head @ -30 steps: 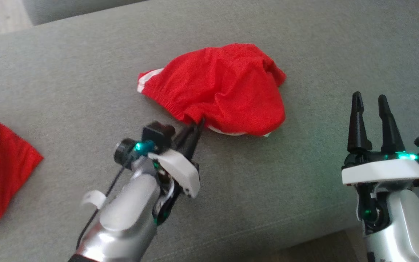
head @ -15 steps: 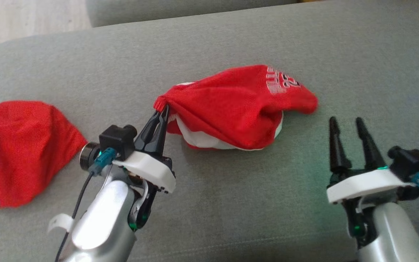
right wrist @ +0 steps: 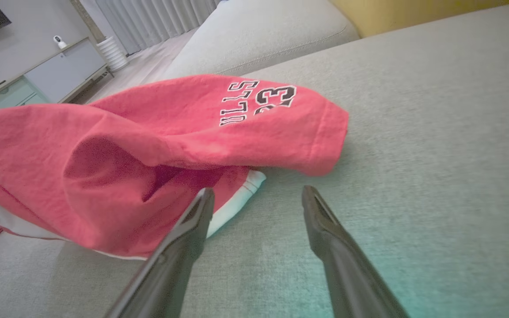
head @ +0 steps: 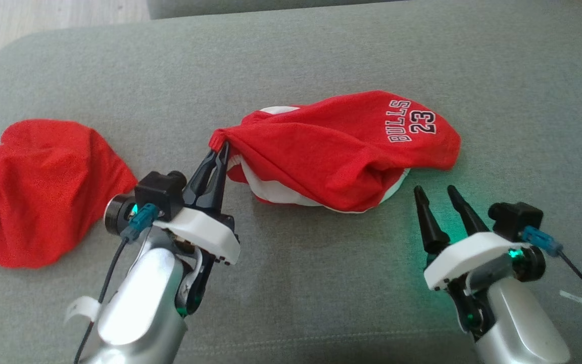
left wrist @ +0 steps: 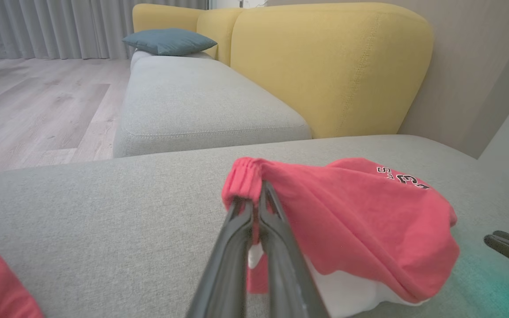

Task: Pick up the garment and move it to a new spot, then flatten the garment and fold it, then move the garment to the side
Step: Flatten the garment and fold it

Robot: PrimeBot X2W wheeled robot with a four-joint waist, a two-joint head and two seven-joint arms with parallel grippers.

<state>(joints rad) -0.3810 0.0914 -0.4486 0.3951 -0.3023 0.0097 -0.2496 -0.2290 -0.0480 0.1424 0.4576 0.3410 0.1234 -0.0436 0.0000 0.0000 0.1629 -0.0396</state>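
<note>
Between the tips of the left gripper [head: 222, 147] sits the gathered elastic waistband [left wrist: 245, 176] of the red Bulls shorts [head: 341, 151]. Its two dark fingers are pressed together on that fold with no gap showing, and the pinched edge is raised above the grey sofa cushion [head: 321, 288]. Away from this gripper, towards the right arm's side, the rest of the shorts drapes down in a loose mound that rests on the cushion. A white panel [head: 271, 191] shows underneath, just beyond the gripper's fingers. At the end of the mound farthest from the left gripper, the white-edged black print "BULLS 23" [head: 413, 126] faces up.

The right gripper [head: 435, 191] stands with its fingers spread wide and nothing between them. Its tips are near the closer hem of the shorts but apart from the cloth, pointing towards where the red hem meets the white trim.

On the outer side of the left gripper, well apart from it, a second red garment [head: 43, 192] lies crumpled on the same cushion. Past the left gripper's tips and beyond the shorts, its wrist view shows another grey seat [left wrist: 201, 101], a yellow backrest [left wrist: 334, 66], a blue pillow [left wrist: 169, 42] and a pale wooden floor [left wrist: 29, 110].
</note>
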